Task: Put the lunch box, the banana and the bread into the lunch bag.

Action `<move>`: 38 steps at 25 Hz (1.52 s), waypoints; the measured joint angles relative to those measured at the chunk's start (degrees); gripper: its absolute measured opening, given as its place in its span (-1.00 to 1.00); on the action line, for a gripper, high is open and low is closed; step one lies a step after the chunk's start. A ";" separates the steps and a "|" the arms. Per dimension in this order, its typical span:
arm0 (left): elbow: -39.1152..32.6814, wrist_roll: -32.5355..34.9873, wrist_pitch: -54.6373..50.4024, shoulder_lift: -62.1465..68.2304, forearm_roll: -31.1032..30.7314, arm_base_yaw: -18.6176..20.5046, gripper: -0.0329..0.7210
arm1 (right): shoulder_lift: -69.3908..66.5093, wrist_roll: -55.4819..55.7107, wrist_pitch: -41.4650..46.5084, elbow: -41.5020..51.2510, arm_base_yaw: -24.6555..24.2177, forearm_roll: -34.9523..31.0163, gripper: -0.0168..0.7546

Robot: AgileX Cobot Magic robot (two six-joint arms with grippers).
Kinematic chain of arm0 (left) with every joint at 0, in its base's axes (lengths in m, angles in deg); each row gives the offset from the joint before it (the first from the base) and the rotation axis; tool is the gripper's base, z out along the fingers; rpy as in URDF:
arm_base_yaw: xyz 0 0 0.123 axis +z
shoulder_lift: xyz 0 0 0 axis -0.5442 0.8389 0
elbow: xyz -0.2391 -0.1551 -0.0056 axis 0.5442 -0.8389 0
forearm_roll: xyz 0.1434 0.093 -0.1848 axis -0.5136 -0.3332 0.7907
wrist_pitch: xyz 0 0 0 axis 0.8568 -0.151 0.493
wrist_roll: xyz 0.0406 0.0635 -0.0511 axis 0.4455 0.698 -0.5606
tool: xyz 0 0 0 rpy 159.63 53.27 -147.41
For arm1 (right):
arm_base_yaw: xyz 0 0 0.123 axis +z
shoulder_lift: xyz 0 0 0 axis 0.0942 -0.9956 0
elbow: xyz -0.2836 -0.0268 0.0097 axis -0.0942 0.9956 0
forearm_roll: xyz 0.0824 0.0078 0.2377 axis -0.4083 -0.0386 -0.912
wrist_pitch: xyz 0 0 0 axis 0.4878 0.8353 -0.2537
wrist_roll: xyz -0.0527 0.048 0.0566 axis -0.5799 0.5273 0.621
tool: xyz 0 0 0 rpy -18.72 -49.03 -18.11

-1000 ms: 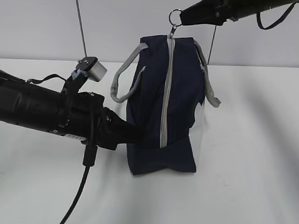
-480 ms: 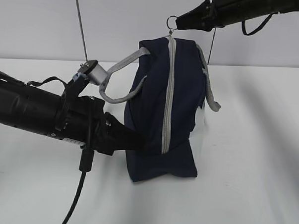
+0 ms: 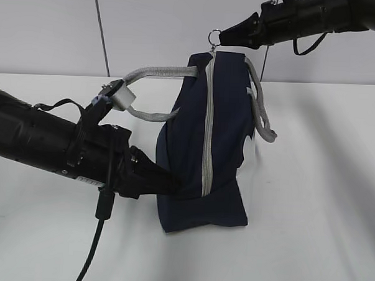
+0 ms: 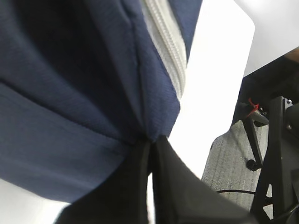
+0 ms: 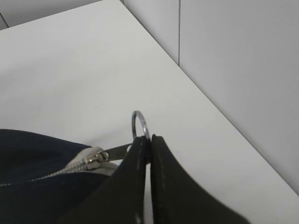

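The navy lunch bag stands upright on the white table, its grey zipper running down the side that faces me, shut. My left gripper is shut on the bag's fabric low at its left edge; in the left wrist view the tips pinch a navy fold beside the zipper. My right gripper is shut on the ring pull above the bag's top; the right wrist view shows the ring held between the tips. Lunch box, banana and bread are out of view.
One grey handle stretches left and rests against the left wrist camera. The other handle hangs on the right. A cable drops from the left arm. A wall rises behind the table.
The bag has sunk slightly at its top. The right gripper moved down with the ring pull. The left handle has stretched further out to the left over the wrist camera.
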 joint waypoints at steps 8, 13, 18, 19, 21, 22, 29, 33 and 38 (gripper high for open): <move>0.00 -2.44 -3.10 -0.74 1.09 0.25 -0.73 | -0.97 0.00 4.44 -0.79 -1.21 -3.75 -0.96; -0.04 -7.58 -5.07 -4.65 3.25 3.21 0.25 | -0.97 0.00 7.03 -0.90 -1.41 -3.94 -0.96; 0.67 -13.82 -2.27 -9.95 7.83 7.65 0.59 | -0.97 0.00 7.20 -0.90 -1.46 -3.83 -0.96; 1.84 -15.35 -1.00 -10.51 7.99 7.85 0.58 | -0.97 0.00 7.31 -0.90 -1.46 -3.82 -0.96; 5.08 -20.93 2.20 -10.86 7.09 7.99 0.54 | -0.97 -0.22 7.31 -0.90 -1.46 -3.74 -0.96; 7.14 -24.27 3.58 -10.86 5.55 7.99 0.51 | -0.97 -0.35 7.31 -0.90 -1.46 -3.74 -0.96; 21.80 -47.70 8.50 -4.86 -10.42 7.99 0.28 | -0.97 -0.50 7.31 -0.90 -1.46 -3.74 -0.96; 30.01 -59.57 6.99 1.44 -18.11 7.84 0.23 | -0.97 -0.59 7.31 -0.90 -1.46 -3.74 -0.96; 39.61 -70.48 5.14 9.11 -23.42 6.74 0.18 | -0.97 -0.59 7.40 -0.90 -1.46 -3.74 -0.96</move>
